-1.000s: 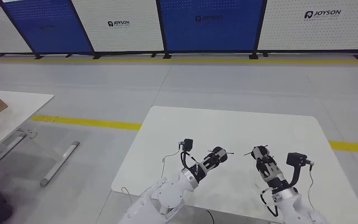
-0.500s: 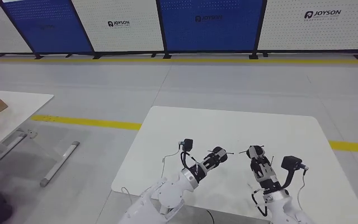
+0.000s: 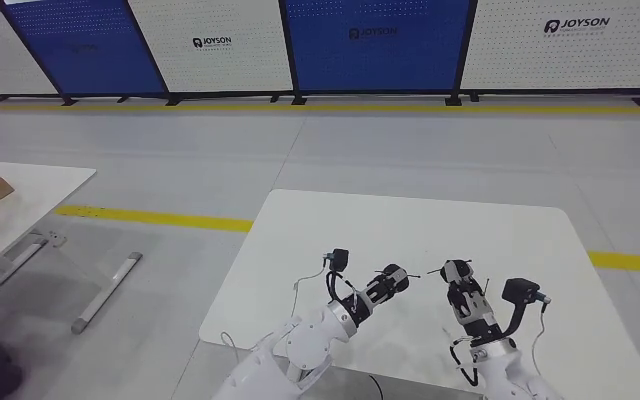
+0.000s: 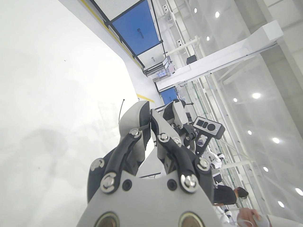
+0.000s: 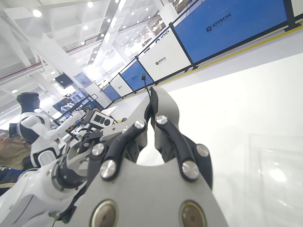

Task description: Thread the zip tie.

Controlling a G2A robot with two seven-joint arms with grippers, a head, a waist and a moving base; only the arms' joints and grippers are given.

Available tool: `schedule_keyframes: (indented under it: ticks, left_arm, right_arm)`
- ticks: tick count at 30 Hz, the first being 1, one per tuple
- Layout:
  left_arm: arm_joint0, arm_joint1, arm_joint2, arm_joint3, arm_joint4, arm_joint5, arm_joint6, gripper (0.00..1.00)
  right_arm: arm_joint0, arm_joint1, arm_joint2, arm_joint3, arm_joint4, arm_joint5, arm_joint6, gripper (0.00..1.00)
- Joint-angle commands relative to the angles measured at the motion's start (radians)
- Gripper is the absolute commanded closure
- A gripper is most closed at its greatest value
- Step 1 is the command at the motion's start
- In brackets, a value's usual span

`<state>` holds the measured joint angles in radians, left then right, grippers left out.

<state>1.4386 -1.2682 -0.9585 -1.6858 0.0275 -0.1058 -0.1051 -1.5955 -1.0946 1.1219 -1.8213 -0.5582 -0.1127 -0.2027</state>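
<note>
Tools number two in the top view: left tool (image 3: 392,281) and right tool (image 3: 457,272), apart above the tabletop (image 3: 300,260). Left wrist view: left tool (image 4: 149,112) clamped tight on one zip tie (image 4: 121,111), tail jutting past its tips. Right wrist view: right tool (image 5: 151,93) pinched closed on a second tie (image 5: 143,77), head just beyond its tips.

Open worktop (image 3: 420,225) spreads ahead to its far edge. The left pincer (image 3: 392,278) and right pincer (image 3: 456,271) stand near, each barring the other's sideways path.

White table (image 3: 420,230); blue-and-white partition panels (image 3: 375,45) behind.
</note>
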Motion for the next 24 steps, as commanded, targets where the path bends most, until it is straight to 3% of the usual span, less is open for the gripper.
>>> schedule_keyframes:
  ticks: [1,8,11,24]
  left_arm:
    - [0.0,0.0,0.0,-0.001,0.0,0.0,0.0,1.0]
    - [0.0,0.0,-0.001,0.0,0.002,0.001,0.002,1.0]
    - [-0.005,-0.001,0.006,0.006,0.054,0.005,0.042,1.0]
    - [-0.005,-0.003,0.017,0.008,0.057,0.011,0.034,1.0]
  right_arm:
    - [0.0,0.0,0.0,0.0,0.0,0.0,0.0,1.0]
    - [0.001,-0.002,0.004,0.0,-0.007,0.003,0.006,1.0]
    - [0.0,-0.005,0.003,-0.004,-0.02,0.003,0.016,1.0]
    - [0.002,-0.009,0.001,-0.003,-0.026,0.01,0.037,1.0]
